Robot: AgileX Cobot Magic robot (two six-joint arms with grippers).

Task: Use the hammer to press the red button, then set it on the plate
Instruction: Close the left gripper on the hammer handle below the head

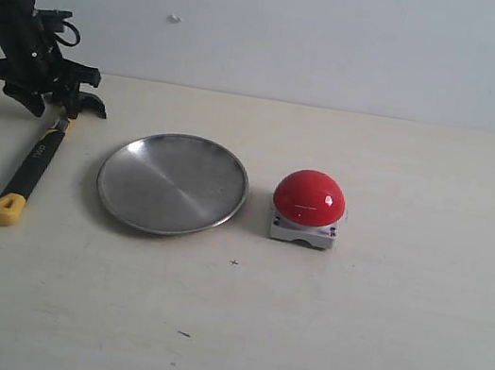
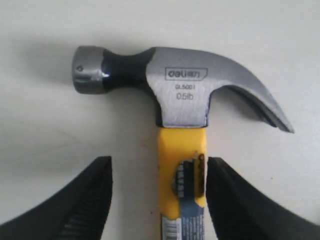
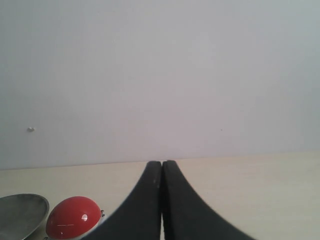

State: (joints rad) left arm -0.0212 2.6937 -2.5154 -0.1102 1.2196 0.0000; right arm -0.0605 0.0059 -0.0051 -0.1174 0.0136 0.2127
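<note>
The hammer [image 1: 39, 160] lies flat on the table at the far left, its head toward the back wall and its yellow end cap toward the front. My left gripper [image 1: 62, 106] hovers over the head end and is open. In the left wrist view its fingers straddle the hammer's [image 2: 182, 100] yellow neck just below the metal head; one finger [image 2: 227, 200] sits right beside the neck, the other stands well apart. The plate [image 1: 173, 183] lies in the middle, the red button [image 1: 310, 197] to its right. My right gripper [image 3: 162, 162] is shut and empty, and it does not show in the exterior view.
A plain pale wall [image 1: 350, 40] closes the back of the light tabletop. The right wrist view catches the red button [image 3: 72, 225] and the plate's rim [image 3: 20, 212] low in its corner.
</note>
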